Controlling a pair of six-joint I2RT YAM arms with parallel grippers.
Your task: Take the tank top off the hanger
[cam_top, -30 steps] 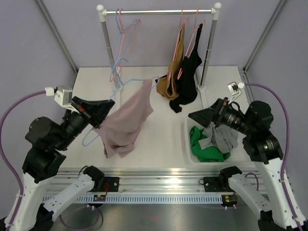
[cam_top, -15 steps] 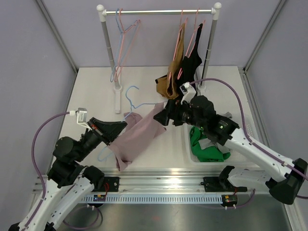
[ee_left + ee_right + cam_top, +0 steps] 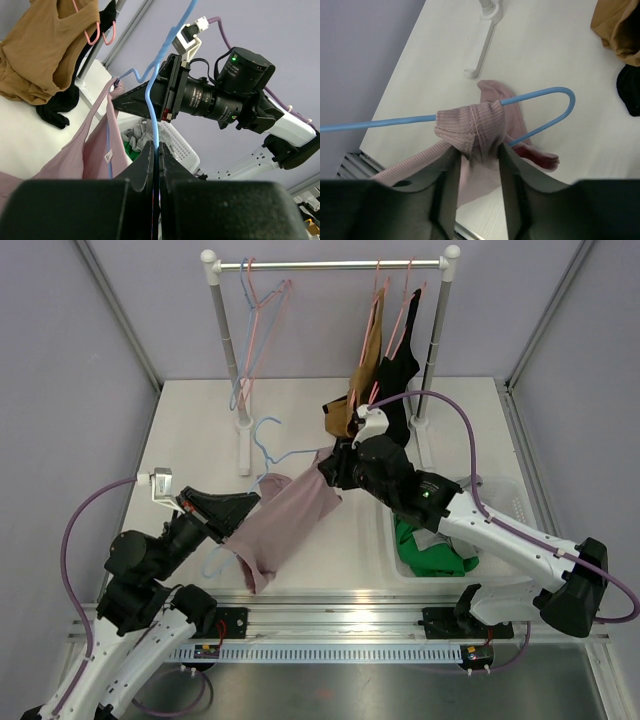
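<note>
**A:** Around the rig, what is the room like?

**B:** Matt lilac walls (image 3: pixel 50 370) close it in, braced by slim grey metal struts (image 3: pixel 120 320). Below them lies a smooth off-white worktop (image 3: pixel 200 430).

**A:** And standing on it?

**B:** At the back is a clothes rack (image 3: pixel 330 264) with two grey posts and a shiny steel rail. To the right sits a white plastic basket (image 3: pixel 176 146) with lattice walls, a green cloth (image 3: pixel 425 550) crumpled inside.

**A:** The arms?

**B:** Both are black and white and trail purple cables. The left arm (image 3: pixel 150 560) reaches up from the near left and the right arm (image 3: pixel 480 525) stretches across from the near right.

**A:** Where is the tank top?

**B:** Between them, over the middle of the worktop. The tank top (image 3: pixel 285 520) is a dusty pink, fine-ribbed knit, hanging limp from a thin blue wire hanger (image 3: pixel 395 121). A tan top (image 3: pixel 362 370) and a black top (image 3: pixel 398 400) hang from the rail.

**A:** And the jaws?

**B:** The left jaws are pressed together on the hanger's wire. The right jaws stand either side of the bunched strap (image 3: pixel 470 127) where it wraps the wire. Whether they squeeze it I cannot tell.
</note>
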